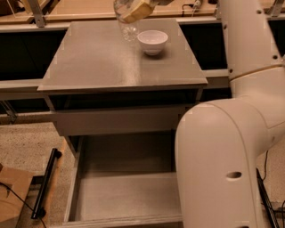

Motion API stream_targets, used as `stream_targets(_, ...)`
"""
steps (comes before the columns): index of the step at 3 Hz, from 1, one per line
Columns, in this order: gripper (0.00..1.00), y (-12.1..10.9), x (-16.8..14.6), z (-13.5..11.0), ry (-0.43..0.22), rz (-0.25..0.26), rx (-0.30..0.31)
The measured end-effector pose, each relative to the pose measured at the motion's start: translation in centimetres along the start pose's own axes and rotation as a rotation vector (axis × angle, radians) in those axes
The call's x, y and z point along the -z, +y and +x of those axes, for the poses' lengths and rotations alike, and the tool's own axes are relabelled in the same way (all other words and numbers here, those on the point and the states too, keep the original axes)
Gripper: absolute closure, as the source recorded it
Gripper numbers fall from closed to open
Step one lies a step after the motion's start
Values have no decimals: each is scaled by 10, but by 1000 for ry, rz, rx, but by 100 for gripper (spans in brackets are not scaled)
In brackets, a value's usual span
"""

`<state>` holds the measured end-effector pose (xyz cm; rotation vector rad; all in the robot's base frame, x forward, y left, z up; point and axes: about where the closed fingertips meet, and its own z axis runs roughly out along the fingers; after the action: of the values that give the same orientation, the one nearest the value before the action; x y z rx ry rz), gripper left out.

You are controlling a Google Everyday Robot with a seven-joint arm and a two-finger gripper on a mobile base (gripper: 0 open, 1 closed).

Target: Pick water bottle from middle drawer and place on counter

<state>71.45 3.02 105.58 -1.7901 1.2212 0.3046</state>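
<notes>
The gripper is clamped on the water bottle, holding it in the air above the counter's far edge, just left of the bowl.

End effector with water bottle above counter, left of bowl

Gripper at top edge of view, clamped on bottle; tan finger pad. Arm right of and below gripper: glossy cream-white shells, fat rounded links, thin seam between segments, small dark oval hole on lowest link.
</notes>
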Motion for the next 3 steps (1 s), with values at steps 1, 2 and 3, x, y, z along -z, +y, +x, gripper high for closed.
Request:
stream_targets(1, 100, -35, -23, 33, -10, 121, 30)
stream_targets(2, 100, -61, -39, 52, -26, 225, 47)
stream_targets(3, 100, -70, -63, 70, -32, 260, 52)
